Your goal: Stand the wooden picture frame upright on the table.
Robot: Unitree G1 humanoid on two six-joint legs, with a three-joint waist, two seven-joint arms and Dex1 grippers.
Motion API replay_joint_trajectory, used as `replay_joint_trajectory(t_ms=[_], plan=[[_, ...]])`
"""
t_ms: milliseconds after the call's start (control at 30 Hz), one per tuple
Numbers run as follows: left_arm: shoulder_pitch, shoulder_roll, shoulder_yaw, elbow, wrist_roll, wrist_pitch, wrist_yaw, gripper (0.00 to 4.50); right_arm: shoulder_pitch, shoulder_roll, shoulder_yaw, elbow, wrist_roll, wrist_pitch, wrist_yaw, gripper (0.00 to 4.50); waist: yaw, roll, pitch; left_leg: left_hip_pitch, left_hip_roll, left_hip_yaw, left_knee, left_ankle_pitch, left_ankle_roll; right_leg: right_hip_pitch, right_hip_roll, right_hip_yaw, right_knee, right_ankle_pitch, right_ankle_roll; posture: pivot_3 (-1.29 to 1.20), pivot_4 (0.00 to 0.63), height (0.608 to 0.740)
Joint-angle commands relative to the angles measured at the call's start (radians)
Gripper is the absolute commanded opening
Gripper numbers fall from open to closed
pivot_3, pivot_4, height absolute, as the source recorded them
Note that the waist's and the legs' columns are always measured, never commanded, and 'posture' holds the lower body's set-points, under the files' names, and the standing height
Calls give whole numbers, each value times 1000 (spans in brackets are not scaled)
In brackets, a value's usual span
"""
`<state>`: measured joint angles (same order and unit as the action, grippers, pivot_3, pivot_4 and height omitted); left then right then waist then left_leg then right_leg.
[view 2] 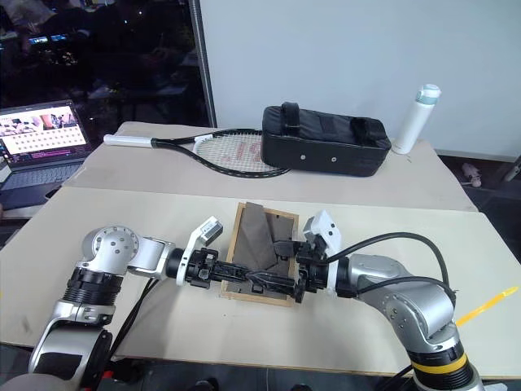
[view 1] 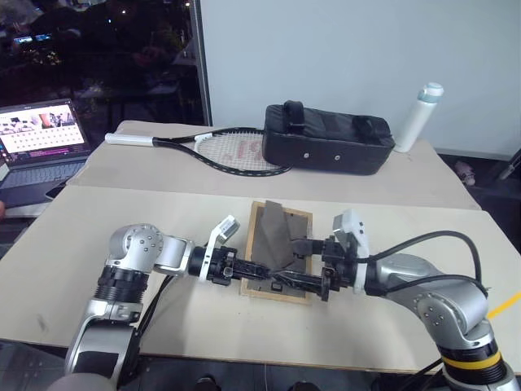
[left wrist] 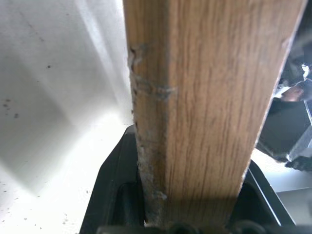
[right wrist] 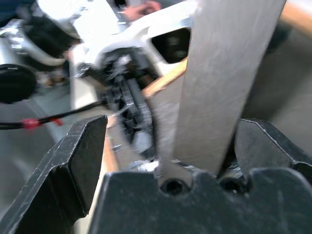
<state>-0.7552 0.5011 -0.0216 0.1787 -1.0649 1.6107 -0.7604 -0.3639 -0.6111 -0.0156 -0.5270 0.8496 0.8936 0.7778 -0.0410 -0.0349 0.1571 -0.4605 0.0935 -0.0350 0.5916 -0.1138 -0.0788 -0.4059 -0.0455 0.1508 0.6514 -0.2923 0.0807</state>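
Left eye view: the wooden picture frame (view 1: 277, 251) lay back-side up, its dark back board facing the camera and the fold-out stand (view 1: 273, 232) raised off it. It sat on the near part of the table (view 1: 65, 252), well in front of the black bag (view 1: 327, 140).

Left gripper (view 1: 252, 270) was closed on the frame's near-left wooden edge; the left wrist view showed the light wood seated between its fingers (left wrist: 114, 185).

Right gripper (view 1: 303, 262) came in from the frame's other side with its jaws wide apart. In the right wrist view the grey stand passed between its fingers (right wrist: 80, 161), with nothing clamped.

Beyond the frame: a tennis racket (view 1: 220, 151) beside the bag, a white bottle (view 1: 417, 116) at the bag's far end, a laptop (view 1: 41, 151) off the table's left side.

Judgement: the stand was being set. To do this well, keep the left grip firm and close on the stand squarely before tilting the frame up.
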Motion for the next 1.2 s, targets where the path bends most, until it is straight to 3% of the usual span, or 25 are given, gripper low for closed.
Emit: replay_joint_trajectory(t_ms=[33,133,367,500,633,733,800,933,1200], plan=[[-39,12,11,0,-30,4,-34,1160,-3,-27,-78,-46,103,13,27,4493,0,0,0,0,0,0,0,0,0,0,0,0,0,0,0,0,150,705],[-37,19,2,3,-23,4,-49,1160,1,-44,-93,-45,127,14,24,4493,0,0,0,0,0,0,1,0,0,0,0,0,2,0,1,0,150,705],[-50,75,-64,36,-66,4,-122,1160,55,-181,-173,49,-7,-62,35,4493,-1,0,0,1,0,0,1,0,0,-2,0,0,5,-1,0,0,150,705],[-82,96,-108,128,-80,4,-191,1160,108,-218,-199,109,-143,-200,48,4493,1,0,0,1,0,0,1,0,0,-2,0,0,5,-3,2,0,150,705],[-142,115,-189,272,-166,4,-295,1160,167,-234,-160,185,-411,-500,27,4493,1,0,0,1,-1,0,2,0,0,-2,0,0,5,-3,2,0,150,705],[-153,132,-291,314,-216,4,-373,1160,209,-270,-79,268,-777,-938,-74,4493,-3,0,0,1,-1,0,1,0,0,-3,0,0,6,-4,3,0,150,705],[-166,137,-342,330,-224,4,-408,1160,216,-254,-44,291,-910,-1121,-138,4493,-2,0,0,1,-1,0,1,0,0,-3,0,0,7,-4,2,0,150,705],[-204,146,-425,343,-243,4,-477,1160,189,-211,28,297,-1054,-1280,-211,4493,-4,0,1,1,-1,0,1,1,-1,-5,0,0,10,-5,2,0,150,705],[-229,157,-523,263,-226,4,-541,1160,78,-136,77,337,-1215,-1374,-316,4493,-1,1,1,1,-2,-1,2,4,-2,-4,0,0,13,-5,2,0,150,705]])
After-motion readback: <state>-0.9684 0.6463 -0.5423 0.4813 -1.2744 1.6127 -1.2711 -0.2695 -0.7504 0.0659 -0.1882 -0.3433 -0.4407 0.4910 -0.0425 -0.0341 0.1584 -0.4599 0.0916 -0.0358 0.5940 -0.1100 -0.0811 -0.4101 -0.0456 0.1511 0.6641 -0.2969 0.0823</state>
